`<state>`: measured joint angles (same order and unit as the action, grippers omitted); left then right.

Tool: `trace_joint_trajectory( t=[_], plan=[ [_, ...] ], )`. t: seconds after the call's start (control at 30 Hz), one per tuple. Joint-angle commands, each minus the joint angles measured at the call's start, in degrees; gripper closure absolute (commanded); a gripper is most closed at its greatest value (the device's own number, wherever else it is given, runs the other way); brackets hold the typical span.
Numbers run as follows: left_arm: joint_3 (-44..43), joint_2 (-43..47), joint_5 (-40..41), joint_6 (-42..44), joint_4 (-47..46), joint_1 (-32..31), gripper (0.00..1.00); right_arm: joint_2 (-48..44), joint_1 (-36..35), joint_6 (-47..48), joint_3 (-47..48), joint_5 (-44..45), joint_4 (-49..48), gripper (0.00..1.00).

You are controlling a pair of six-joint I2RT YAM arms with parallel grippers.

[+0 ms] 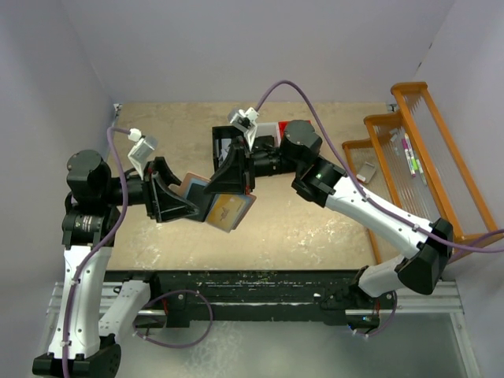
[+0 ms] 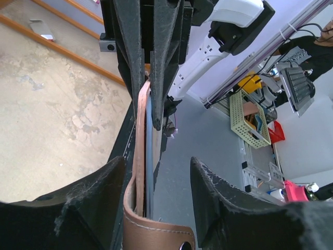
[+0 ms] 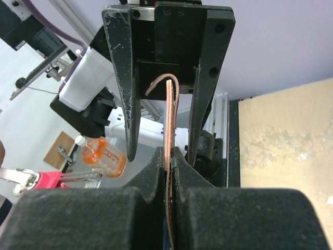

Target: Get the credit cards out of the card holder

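- Right gripper (image 3: pixel 167 154): pads pressed together on one edge of the card holder (image 1: pixel 227 210), which is held edge-on above the table (image 1: pixel 315 228).
- Left gripper (image 2: pixel 156 164): fingers parted, one on each side of the holder's opposite edge, with a gap on both sides.
- Table surface extends beneath both grippers; the orange rack (image 1: pixel 425 150) stands well apart at its right edge.

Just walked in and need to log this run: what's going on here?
The two arms meet over the table with the card holder up in the air between them. The right gripper is shut on its edge. The left gripper stands open around it, not pinching, so the right arm alone seems to carry it.
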<state>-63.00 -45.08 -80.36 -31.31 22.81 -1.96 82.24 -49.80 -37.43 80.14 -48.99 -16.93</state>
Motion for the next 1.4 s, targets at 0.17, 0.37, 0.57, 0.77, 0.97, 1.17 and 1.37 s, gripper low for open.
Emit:
trace_joint_trajectory(
  t=[0.17, 0.37, 0.57, 0.77, 0.97, 1.17, 1.37],
  plan=[
    [-1.6, 0.9, 2.5, 6.7, 2.7, -0.1, 0.63, -2.2, 0.1, 0.5, 1.0, 2.2, 1.0, 1.00],
    [-1.8, 0.4, 3.6, 7.3, 4.8, -0.1, 0.95, -1.6, 0.1, 0.8, 1.9, 2.8, 2.4, 0.95],
    [-1.8, 0.2, 5.3, 3.2, 1.9, -0.1, 1.00, -4.7, 1.9, 2.1, 3.1, 16.0, 11.9, 0.36],
    [-1.3, -1.8, 12.6, 0.9, 2.0, 0.0, 1.00, -18.0, 2.0, -3.2, -4.6, 32.6, 10.2, 0.35],
    [-0.8, -3.8, 18.3, -0.2, 2.1, 0.0, 1.00, -19.4, 1.8, -6.1, -9.0, 29.8, 5.4, 0.42],
    [-0.5, -4.5, 15.6, -3.0, -0.3, 0.0, 1.00, -13.8, -1.5, -10.0, -11.9, 25.4, -1.0, 0.47],
    [-0.6, -4.2, 11.2, -3.9, -1.2, 0.0, 1.00, -9.7, -2.8, -13.0, -13.7, 23.0, -6.5, 0.48]
  ],
)
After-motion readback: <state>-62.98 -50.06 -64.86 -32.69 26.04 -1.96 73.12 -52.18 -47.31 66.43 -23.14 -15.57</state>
